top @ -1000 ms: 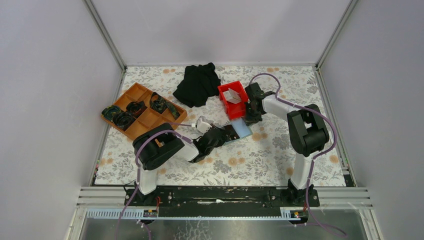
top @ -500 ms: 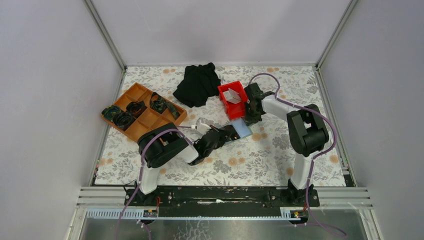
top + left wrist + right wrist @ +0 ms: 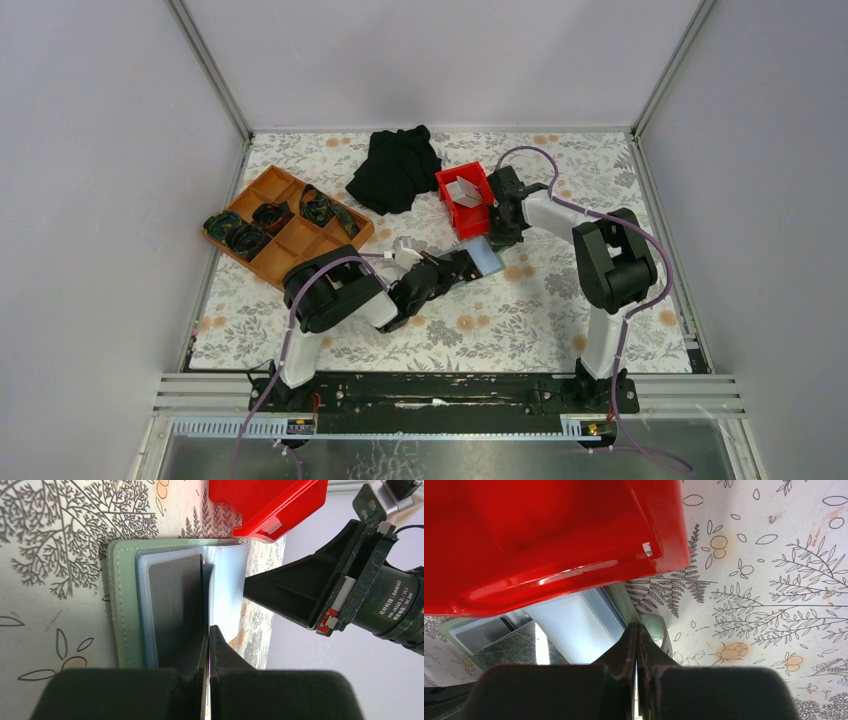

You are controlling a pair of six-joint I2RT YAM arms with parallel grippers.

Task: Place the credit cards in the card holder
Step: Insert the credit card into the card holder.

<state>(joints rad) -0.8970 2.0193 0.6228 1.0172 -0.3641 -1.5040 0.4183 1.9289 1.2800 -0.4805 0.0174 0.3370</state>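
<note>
Left jaws closed (whether on a card held edge-on, I cannot tell) over the open card holder (image 3: 121, 605), a dark card (image 3: 175, 605) in its sleeve (image 3: 144, 580); right jaws closed at its edge, beside the red bin (image 3: 549, 535). A crooked push could buckle the sleeve or skid the holder across the desk (image 3: 55, 545).

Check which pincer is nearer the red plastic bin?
Right. The right pincer sits beside the red plastic bin; the left pincer is farther off, at the grey-green folding card holder.
</note>
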